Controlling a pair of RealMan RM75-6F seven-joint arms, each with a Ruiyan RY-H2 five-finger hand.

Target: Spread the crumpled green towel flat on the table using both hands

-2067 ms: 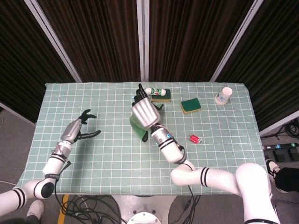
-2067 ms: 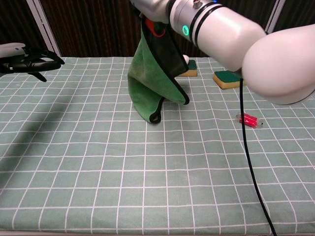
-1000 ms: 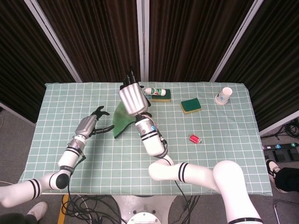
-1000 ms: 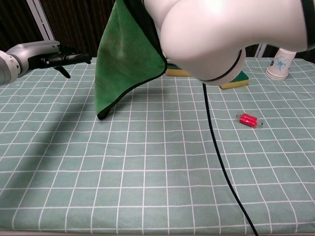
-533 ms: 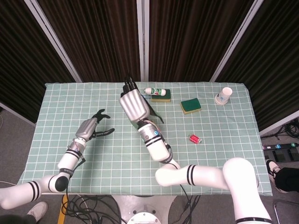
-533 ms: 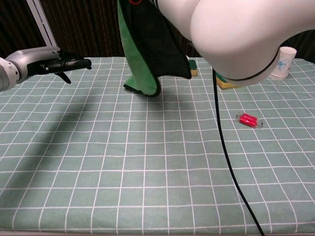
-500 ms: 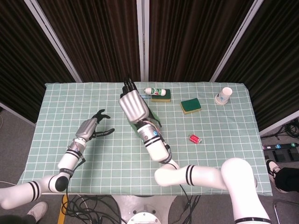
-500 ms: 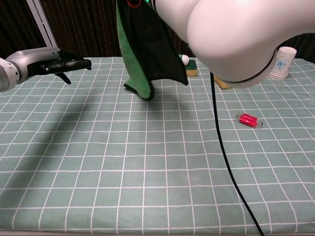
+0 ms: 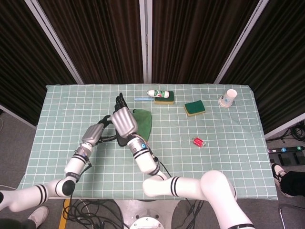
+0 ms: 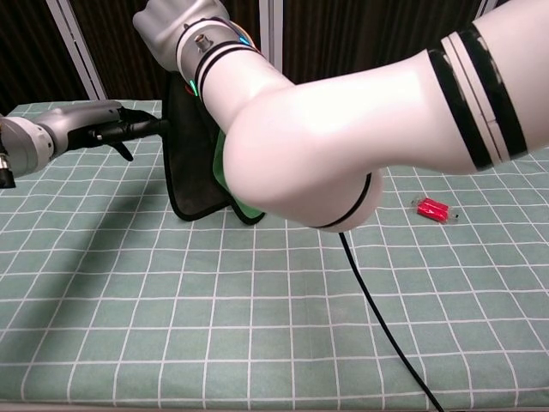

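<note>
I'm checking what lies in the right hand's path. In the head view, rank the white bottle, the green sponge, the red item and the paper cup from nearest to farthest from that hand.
From the right hand:
1. White bottle, up and to its right.
2. Green sponge and red item, both further right: too close to call.
3. Paper cup, near the table's far right corner.

The head view looks steeply down from high above the bench [image 9: 224, 157], taking in its whole checked top and the dark curtains beyond its far edge. The chest view sits low and close at the bench's [image 10: 171, 326] near edge, facing across it toward those curtains. Both views share the bench's middle, including the small red object [image 9: 198, 141] [image 10: 431, 209].
</note>
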